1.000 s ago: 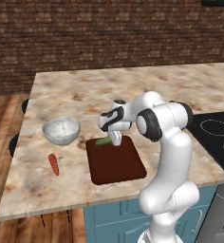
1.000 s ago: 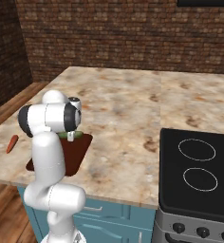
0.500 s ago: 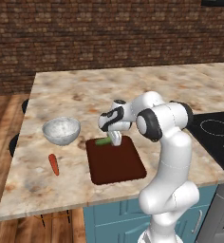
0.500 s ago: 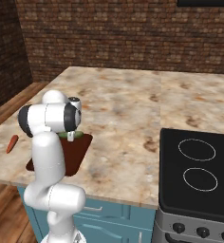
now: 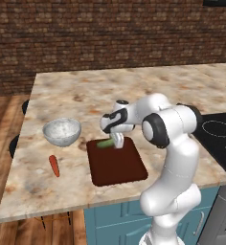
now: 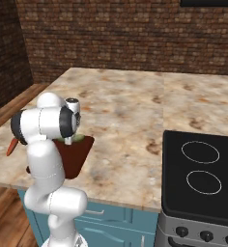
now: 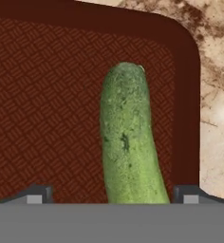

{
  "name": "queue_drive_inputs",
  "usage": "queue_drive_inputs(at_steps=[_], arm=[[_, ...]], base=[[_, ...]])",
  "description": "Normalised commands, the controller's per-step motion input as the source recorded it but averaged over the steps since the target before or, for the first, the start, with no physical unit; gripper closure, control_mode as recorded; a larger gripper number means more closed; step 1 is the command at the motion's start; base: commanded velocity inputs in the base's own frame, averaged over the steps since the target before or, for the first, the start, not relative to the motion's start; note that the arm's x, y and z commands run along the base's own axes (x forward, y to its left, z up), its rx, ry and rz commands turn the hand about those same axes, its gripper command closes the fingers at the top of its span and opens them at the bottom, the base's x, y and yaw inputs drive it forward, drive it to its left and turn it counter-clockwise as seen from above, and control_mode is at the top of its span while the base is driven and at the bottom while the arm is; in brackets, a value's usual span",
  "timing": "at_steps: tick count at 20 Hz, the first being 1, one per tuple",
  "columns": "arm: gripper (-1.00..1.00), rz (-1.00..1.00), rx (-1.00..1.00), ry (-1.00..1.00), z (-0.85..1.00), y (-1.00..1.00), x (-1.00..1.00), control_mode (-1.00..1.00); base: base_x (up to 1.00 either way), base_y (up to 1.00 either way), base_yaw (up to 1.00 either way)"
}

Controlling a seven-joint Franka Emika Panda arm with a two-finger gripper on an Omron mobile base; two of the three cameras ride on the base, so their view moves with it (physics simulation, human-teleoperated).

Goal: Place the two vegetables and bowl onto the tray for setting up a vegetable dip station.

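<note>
On the tray point(image 5: 116, 168) — cucumber point(image 7: 128, 147) lying flat, gripper point(image 5: 118, 140) spread wide, straddling it — carrot point(image 5: 53, 165) aside.

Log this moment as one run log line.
end effector: open over dark green cucumber | cucumber: on dark reddish-brown tray | orange-red carrot, silvery-grey bowl: on counter
</note>
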Motion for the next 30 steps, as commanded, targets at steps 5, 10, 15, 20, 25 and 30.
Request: queue_drive_inputs(at_steps=[5, 10, 15, 20, 25, 30], arm=[[-1.00, -0.14, 0.00, 0.00, 0.36, 0.05, -0.37, -1.00], [-1.00, -0.23, 0.00, 0.00, 0.34, 0.18, -0.35, -1.00], [-1.00, -0.31, 0.02, 0.02, 0.13, 0.31, -0.40, -1.00], [-1.00, -0.35, 0.05, 0.01, 0.14, 0.38, -0.34, -1.00], [-1.00, -0.44, 0.08, 0.00, 0.10, 0.46, -0.25, -1.00], [-1.00, -0.46, 0.09, 0.00, 0.10, 0.47, -0.17, -1.00]], base=[[0.00, 0.00, 0.00], [0.00, 0.00, 0.00], [0.00, 0.00, 0.00], [0.00, 0.00, 0.00], [0.00, 0.00, 0.00], [0.00, 0.00, 0.00]])
